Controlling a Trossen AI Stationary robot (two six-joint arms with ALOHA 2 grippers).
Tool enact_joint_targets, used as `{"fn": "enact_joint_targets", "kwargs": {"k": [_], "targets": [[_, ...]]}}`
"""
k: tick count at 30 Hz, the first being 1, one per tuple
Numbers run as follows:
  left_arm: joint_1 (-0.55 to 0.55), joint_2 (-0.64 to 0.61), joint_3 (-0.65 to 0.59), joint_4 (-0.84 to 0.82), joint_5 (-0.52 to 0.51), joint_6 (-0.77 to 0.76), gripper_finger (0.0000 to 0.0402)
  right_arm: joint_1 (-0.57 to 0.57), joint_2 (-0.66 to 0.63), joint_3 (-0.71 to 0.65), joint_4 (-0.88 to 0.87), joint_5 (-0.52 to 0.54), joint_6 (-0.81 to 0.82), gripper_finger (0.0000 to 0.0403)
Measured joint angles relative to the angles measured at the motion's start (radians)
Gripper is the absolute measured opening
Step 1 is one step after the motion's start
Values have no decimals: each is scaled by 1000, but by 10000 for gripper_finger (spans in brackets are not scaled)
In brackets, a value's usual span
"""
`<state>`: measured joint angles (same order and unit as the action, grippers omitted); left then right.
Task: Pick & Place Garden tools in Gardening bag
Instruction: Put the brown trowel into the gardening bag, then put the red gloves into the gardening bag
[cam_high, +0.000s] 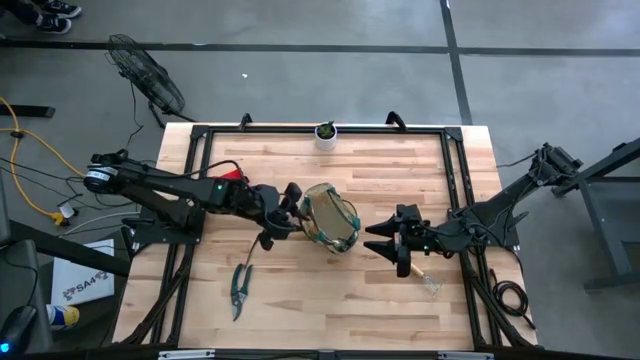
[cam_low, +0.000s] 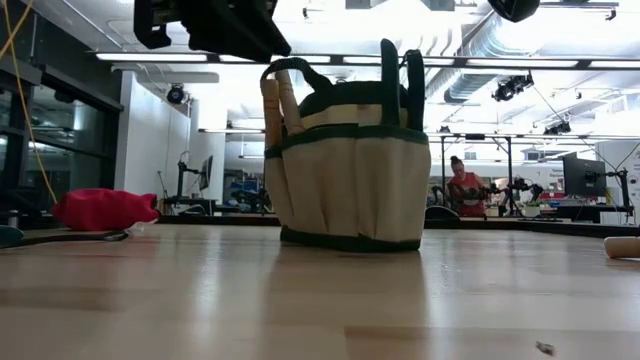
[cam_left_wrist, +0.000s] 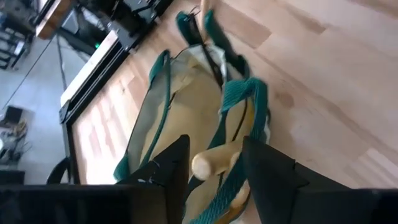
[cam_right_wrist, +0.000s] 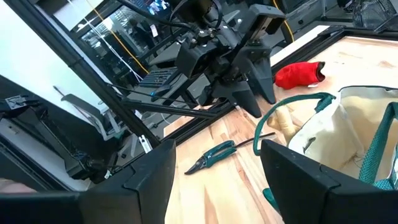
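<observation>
left gripper (cam_left_wrist: 214, 165): over the gardening bag's (cam_high: 330, 218) left rim, fingers parted around a wooden tool handle (cam_left_wrist: 214, 160) standing in the bag, not clamping | right gripper (cam_high: 392, 243): spread wide, empty, just right of bag | pruning shears (cam_high: 239, 287): near-left on table (cam_high: 330, 310) | red item (cam_high: 231, 175): far-left

A: Which colours are seen on the gardening bag (cam_low: 350, 180)?
B: Tan fabric, trimmed in dark green.
A: And elsewhere?
B: Green-handled pruning shears (cam_high: 239, 288), a red item (cam_low: 103, 209), a white pot (cam_high: 326, 136), pale wood table (cam_high: 340, 300).
</observation>
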<state>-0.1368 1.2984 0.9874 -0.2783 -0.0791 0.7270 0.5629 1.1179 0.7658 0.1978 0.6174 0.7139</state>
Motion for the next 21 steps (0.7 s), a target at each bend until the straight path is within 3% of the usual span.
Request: {"fn": "enact_joint_targets", "kwargs": {"k": [5, 11, 16, 21], "targets": [[0, -16, 0, 1, -44, 1, 165, 0, 0, 0, 0, 0, 0, 227], [0, -90, 0, -1, -94, -28, 154, 0, 0, 0, -2, 0, 15, 227], [0, -184, 0, -27, -83, -210, 110, 0, 0, 0, -7, -1, 23, 227], [-1, -267, 1, -159, -76, -469, 25, 0, 0, 0, -8, 0, 23, 227]]}}
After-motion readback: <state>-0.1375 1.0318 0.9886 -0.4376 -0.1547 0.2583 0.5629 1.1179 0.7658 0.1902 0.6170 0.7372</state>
